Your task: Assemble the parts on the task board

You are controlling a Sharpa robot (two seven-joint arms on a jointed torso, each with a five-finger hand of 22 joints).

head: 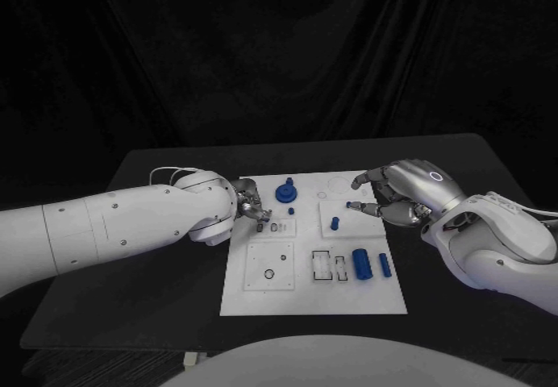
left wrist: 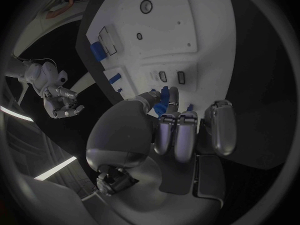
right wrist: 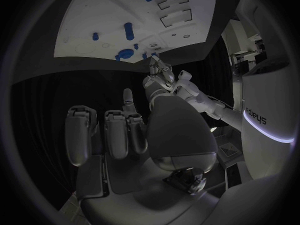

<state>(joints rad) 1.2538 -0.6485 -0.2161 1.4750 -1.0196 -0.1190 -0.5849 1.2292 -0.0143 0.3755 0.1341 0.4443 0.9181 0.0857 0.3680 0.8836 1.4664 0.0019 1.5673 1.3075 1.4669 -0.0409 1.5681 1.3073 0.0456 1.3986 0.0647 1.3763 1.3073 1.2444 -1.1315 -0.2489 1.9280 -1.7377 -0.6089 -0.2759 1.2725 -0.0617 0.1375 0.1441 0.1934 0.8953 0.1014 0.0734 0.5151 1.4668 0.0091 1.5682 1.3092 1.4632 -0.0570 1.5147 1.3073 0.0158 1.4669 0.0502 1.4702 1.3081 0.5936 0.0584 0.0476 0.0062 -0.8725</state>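
My left hand (head: pixel 247 205) was at the left edge of the white board (head: pixel 305 300), which lay in the middle of the black surface (head: pixel 151 161). In the left wrist view my fingers (left wrist: pixel 177 134) were curled in, and a small blue part (left wrist: pixel 164 98) stood up just past the thumb, close to the fingertips. I could not tell if the hand was gripping that part or only touching it.

My right hand (head: pixel 401 193) was over the far right corner of the board. Its fingers (head: pixel 370 176) were bent and a little apart, and they held nothing. The tips were near a small blue peg (head: pixel 334 223) that stood on the board, but they did not touch it.

A round blue part (head: pixel 285 193) sat near the far edge of the board, close to my left hand, with a tiny blue piece (head: pixel 291 211) just beside it. Two long blue parts lay side by side near the right edge: a thick one (head: pixel 362 264) and a thin one (head: pixel 385 264). Next to the thick one were two empty slots (head: pixel 329 267).
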